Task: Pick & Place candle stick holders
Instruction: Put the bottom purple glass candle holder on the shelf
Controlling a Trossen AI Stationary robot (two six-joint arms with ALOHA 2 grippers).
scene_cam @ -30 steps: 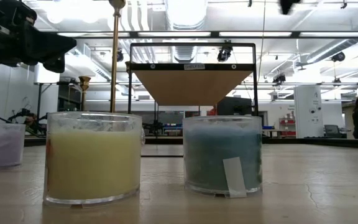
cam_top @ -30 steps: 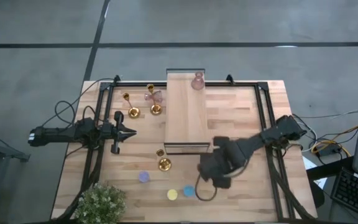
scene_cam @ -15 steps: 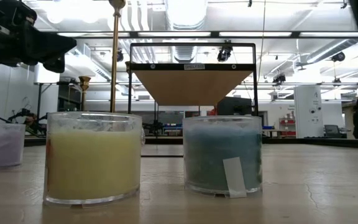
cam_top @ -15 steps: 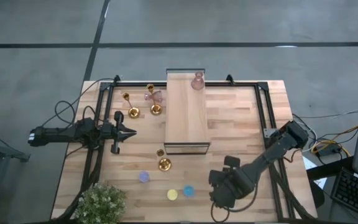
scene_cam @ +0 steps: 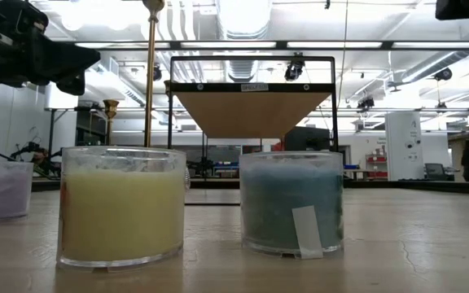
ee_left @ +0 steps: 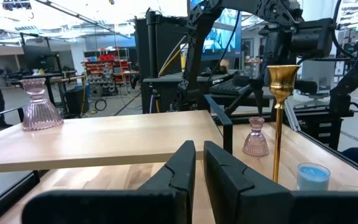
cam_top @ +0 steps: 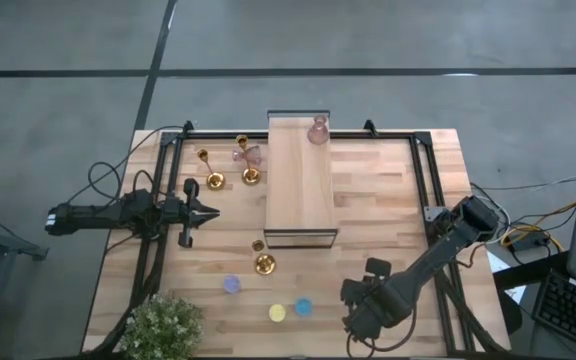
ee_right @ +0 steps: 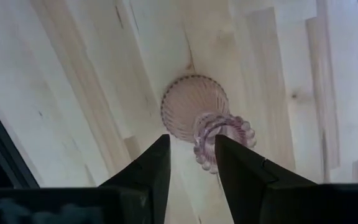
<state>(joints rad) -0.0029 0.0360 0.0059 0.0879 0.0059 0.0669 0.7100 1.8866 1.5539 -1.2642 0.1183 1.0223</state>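
The right gripper [ee_right: 191, 139] hangs near the front edge of the table [cam_top: 388, 190], pointing almost straight down. Its two fingers are spread, with a clear gap between them. A pink holder [ee_right: 194, 107] stands on the wood directly below, its scalloped rim showing in that gap and partly hidden behind one finger. Nothing is pinched yet. Whether that finger already brushes the rim cannot be told from this angle.

The step in hand looks like the approach to a grasp. The rim sits off-centre in the gap, so the gripper should shift sideways until the narrow neck lies midway between the fingers. Then it should come down level and close on the neck rather than the flared lip. A lopsided close would likely tip the piece over.

The blue cup [cam_top: 303, 306], yellow cup [cam_top: 277, 313] and purple cup [cam_top: 231, 284] sit just to that gripper's left. A gold holder [cam_top: 263, 263] stands by the near end of the wooden block [cam_top: 298, 185]. A second pink holder [cam_top: 317, 131] rests on the block's far end. Two more gold ones [cam_top: 214, 180] and a third pink one [cam_top: 246, 155] stand beyond the left gripper [cam_top: 211, 212]. That gripper waits at the left side, its fingers drawn almost together on nothing.
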